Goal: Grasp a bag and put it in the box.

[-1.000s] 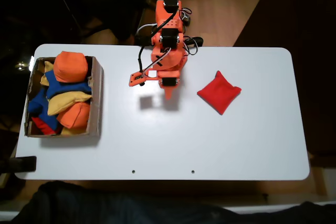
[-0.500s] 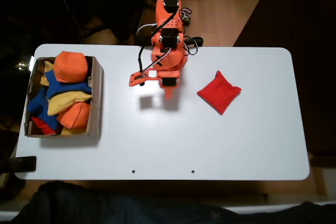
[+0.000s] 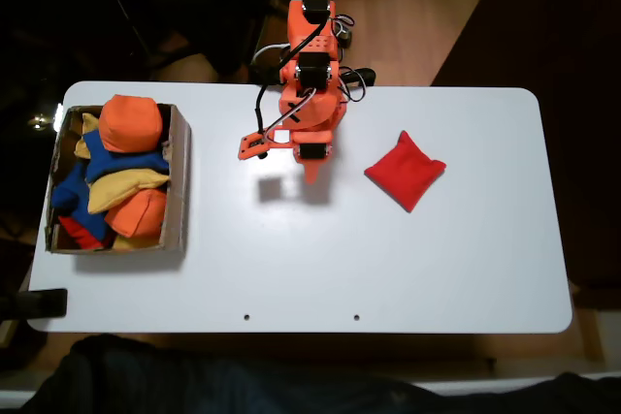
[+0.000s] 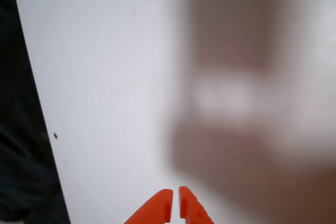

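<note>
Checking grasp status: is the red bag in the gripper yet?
No. In the fixed view the red bag lies flat on the table, apart from the gripper, whose tips meet on nothing in the wrist view.

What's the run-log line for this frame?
phase: pre-grasp | gripper: shut, empty, over bare table | bag: on table, right of arm in fixed view | box: left end, holds beanbags

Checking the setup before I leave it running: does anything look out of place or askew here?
One red bag lies alone on the white table, turned diamond-wise, apart from the box, which is heaped with beanbags above its walls. The pincer is shut and empty. Nothing looks spilled or damaged.
</note>
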